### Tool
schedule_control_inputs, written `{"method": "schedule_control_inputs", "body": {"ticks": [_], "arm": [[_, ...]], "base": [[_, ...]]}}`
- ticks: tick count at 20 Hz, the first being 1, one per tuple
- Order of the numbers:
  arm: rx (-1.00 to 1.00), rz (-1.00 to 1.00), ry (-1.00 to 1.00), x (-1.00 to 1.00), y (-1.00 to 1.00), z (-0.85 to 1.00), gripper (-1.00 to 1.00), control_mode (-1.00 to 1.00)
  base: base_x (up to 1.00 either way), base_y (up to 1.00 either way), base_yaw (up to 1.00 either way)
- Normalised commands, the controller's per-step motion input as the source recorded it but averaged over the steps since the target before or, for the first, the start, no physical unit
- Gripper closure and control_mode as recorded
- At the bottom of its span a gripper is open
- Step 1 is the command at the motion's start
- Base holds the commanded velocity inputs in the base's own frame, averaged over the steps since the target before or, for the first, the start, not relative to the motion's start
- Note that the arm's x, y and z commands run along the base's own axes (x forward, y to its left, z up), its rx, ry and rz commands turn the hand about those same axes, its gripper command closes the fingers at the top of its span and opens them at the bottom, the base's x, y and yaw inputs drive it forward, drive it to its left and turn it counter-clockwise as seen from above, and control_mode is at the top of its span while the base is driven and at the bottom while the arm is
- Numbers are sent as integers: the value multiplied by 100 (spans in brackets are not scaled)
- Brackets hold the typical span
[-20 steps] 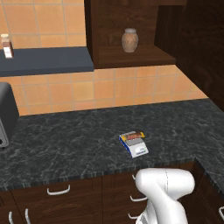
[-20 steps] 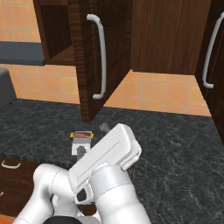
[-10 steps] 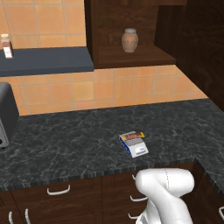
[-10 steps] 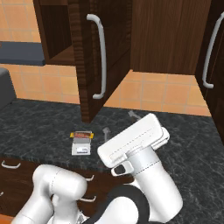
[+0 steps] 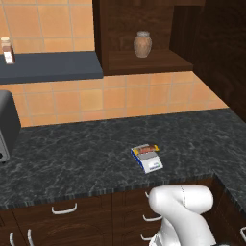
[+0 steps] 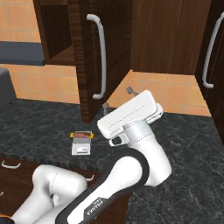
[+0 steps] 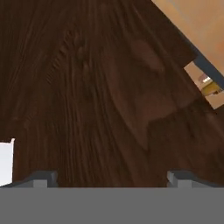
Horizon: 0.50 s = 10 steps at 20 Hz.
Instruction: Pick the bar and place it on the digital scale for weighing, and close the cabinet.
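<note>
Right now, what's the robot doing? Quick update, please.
Hand open, empty, facing the cabinet door. Bar sits on the digital scale. Door open; nothing in the way.

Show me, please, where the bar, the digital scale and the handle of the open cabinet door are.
bar (image 5: 145, 150): left base view, wrapper middle.
digital scale (image 5: 153, 166): left base view, white front panel.
cabinet door handle (image 6: 102, 57): right base view, mid-bar.

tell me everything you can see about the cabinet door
The cabinet door is dark brown wood with visible grain and hangs swung open over the counter, edge toward the camera. A long vertical silver bar handle curves off its face. Behind it the open compartment holds a tan vase. Nothing touches the door.
</note>
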Motion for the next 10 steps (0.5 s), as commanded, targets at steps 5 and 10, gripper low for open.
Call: {"method": "schedule_control_inputs", "body": {"ticks": [5, 10], "arm": [[1, 0, -2, 37, 54, 27, -100, -100], [0, -5, -10, 8, 100, 5, -100, -100]], "base": [[0, 0, 0], [0, 0, 0]]}}
